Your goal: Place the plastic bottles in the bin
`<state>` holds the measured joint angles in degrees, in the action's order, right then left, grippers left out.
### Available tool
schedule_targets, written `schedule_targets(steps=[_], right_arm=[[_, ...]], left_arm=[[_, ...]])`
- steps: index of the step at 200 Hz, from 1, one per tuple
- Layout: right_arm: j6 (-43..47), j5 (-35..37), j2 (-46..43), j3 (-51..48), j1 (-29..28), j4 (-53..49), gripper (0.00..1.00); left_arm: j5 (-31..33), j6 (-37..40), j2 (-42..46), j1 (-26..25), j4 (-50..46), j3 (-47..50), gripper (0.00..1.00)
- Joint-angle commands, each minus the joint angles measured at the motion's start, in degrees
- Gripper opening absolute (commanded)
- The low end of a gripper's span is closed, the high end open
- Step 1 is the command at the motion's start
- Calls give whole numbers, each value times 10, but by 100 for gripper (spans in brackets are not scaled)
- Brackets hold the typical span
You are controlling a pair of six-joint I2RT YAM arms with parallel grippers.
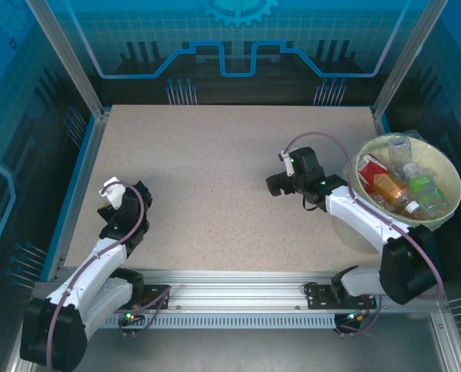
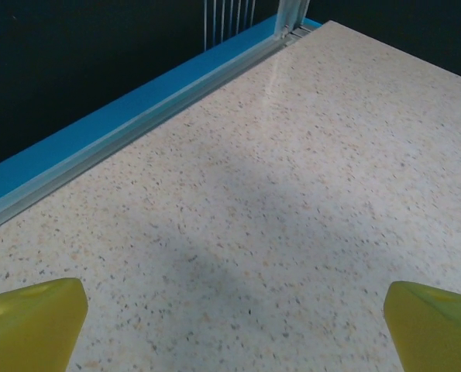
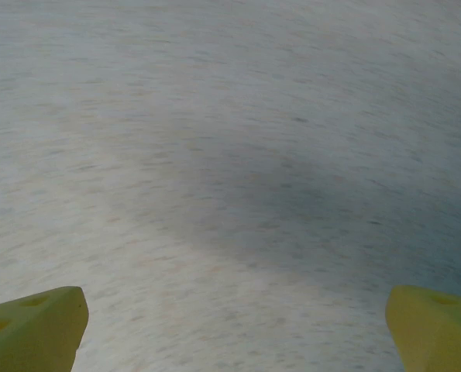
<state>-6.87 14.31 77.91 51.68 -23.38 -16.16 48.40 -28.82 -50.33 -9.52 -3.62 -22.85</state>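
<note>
The plastic bottles (image 1: 404, 186) lie heaped inside the bin (image 1: 441, 164) at the right edge of the top view, with red, orange and green labels showing. They look light, thin-walled and slick, likely to buckle under a squeeze, so a hold at the neck or mid-body would suit best. The left gripper (image 2: 232, 325) and right gripper (image 3: 234, 329) hang over the table (image 1: 215, 155), the 2 fingers of each spread wide and holding nothing.

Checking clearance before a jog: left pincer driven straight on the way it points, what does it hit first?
The bare tabletop, most likely: the left pincer, open, tilts down at it. The blue edge rail lies farther off to the side; depth is unclear.
</note>
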Motion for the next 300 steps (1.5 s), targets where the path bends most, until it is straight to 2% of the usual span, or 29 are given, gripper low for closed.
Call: schedule_targets(steps=[1,27,57,74,91,119,145,163,172,183,196,208,252,271,300], right_arm=[[-17,74,29,-10,53,34,100],[31,67,40,-50,100,76,100],[33,-58,25,-121,186,179,100],[45,-88,20,-161,209,255,100],[59,-104,16,-180,211,305,100],[64,-124,24,-203,211,398,100],[68,-137,26,-225,211,470,100],[73,-142,33,-247,210,519,100],[76,-144,38,-263,209,551,100],[76,-143,51,-290,207,607,100],[73,-120,86,-311,206,684,100],[58,-100,77,-276,208,596,100],[68,-90,83,-271,197,597,100],[68,-91,83,-271,197,597,100],[68,-91,83,-270,196,597,100]], left_arm=[[16,41,-34,19,98,6,99],[-58,62,-113,62,140,-2,99],[-175,98,-210,96,139,-44,99],[-221,129,-248,100,153,-69,99],[-258,174,-273,100,236,-62,99],[-300,223,-308,100,452,-12,99],[-364,252,-340,95,529,15,99],[-394,272,-398,95,686,62,99],[-393,267,-379,95,652,62,99],[-353,258,-386,94,637,45,99],[-340,265,-382,83,578,20,99],[-331,272,-386,76,589,21,99],[-340,275,-386,76,587,20,99],[-385,293,-386,72,572,12,99],[-412,286,-384,85,558,6,99]])
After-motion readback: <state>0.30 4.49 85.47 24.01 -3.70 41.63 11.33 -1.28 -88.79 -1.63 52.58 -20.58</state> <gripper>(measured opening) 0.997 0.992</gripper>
